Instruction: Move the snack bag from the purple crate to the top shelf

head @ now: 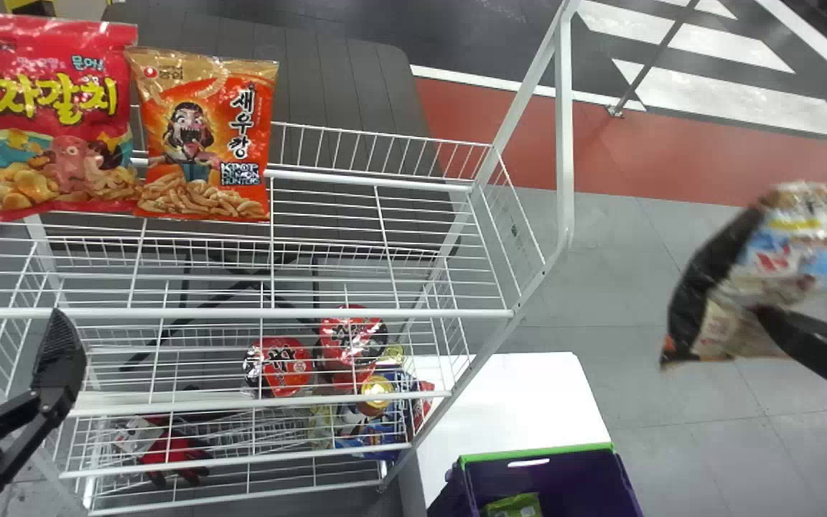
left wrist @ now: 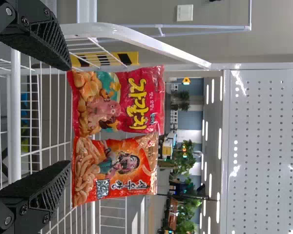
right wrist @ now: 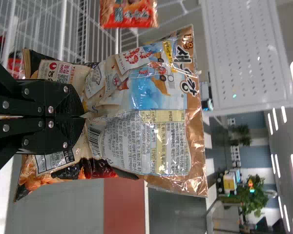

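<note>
One tool (head: 759, 313) pinches packaging (right wrist: 146, 141), right wrist view shows.

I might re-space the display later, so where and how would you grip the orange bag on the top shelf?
Probably the middle of its top edge, from above, pinching front to back: the orange bag stands upright, its sealed top is flat and thinner than its filled body, and the red bag crowds its left side.
</note>
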Available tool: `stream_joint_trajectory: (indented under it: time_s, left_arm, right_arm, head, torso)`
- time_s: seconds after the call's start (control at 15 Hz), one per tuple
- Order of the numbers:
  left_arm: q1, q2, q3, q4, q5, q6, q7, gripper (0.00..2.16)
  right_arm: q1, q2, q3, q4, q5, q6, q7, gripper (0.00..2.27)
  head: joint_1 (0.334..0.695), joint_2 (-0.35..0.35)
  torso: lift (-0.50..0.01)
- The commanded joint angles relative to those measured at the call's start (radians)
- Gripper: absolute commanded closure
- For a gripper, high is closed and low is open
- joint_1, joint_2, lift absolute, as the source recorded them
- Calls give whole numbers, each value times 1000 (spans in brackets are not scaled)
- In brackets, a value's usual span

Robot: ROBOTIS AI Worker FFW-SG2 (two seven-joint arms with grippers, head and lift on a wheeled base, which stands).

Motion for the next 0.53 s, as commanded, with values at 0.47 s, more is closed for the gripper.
stream_joint_trajectory:
  time_s: [0.47]
  left_arm:
    - [34, 3, -17, -26, -30, -13, 26, 147]
  right_arm:
    - [-17, 2, 610, -81, 117, -33, -291, 1480]
  head:
    - [695, -223]
  torso:
    - [3]
